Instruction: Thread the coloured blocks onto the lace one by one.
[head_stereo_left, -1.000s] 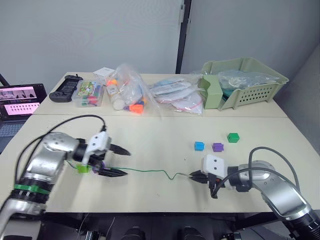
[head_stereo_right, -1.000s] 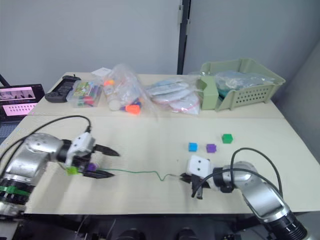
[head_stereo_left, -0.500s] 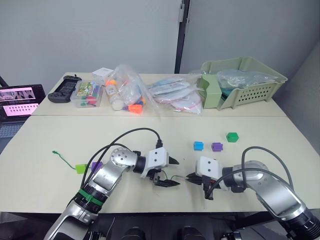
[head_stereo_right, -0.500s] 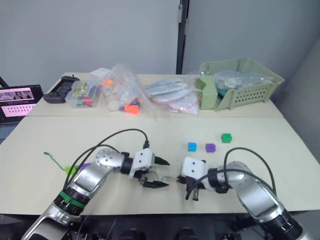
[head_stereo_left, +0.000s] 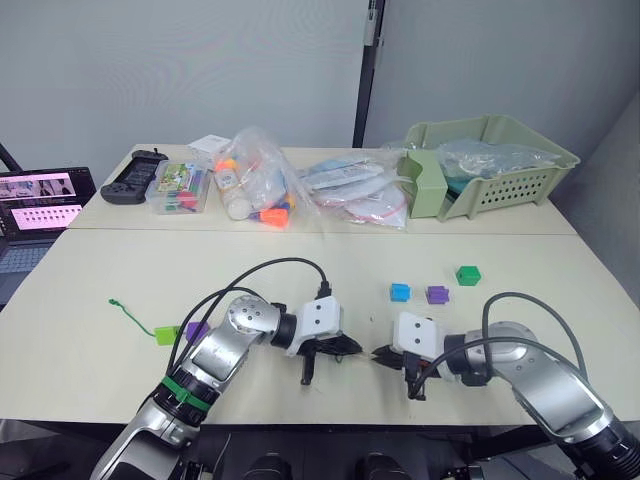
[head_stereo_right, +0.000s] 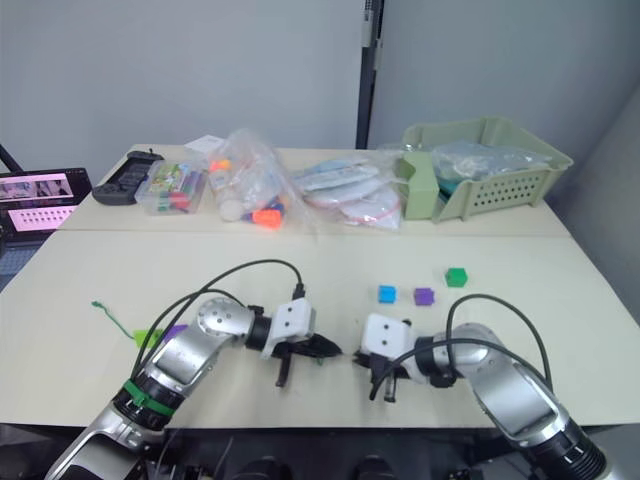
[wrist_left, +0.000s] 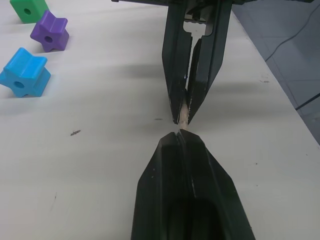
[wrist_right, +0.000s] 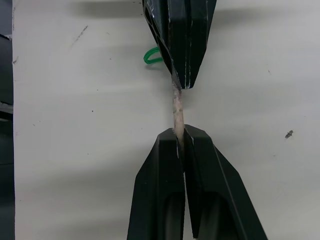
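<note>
Right wrist view: lace (wrist_right: 177, 107) stiff pale tip, green loop behind, pinched between right gripper (wrist_right: 182, 137) and left gripper (wrist_right: 181, 82).

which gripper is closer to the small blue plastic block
Right. The right gripper sits just below the small blue plastic block; the left gripper lies farther to its left.

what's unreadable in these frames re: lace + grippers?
- Lace: its run between the pale tip and the blocks on it is hidden under the left gripper and arm in the eye views.
- Lime green block and purple block: too small to see if threaded.
- Right gripper: grip depth on the tip is hidden by its fingers.
</note>
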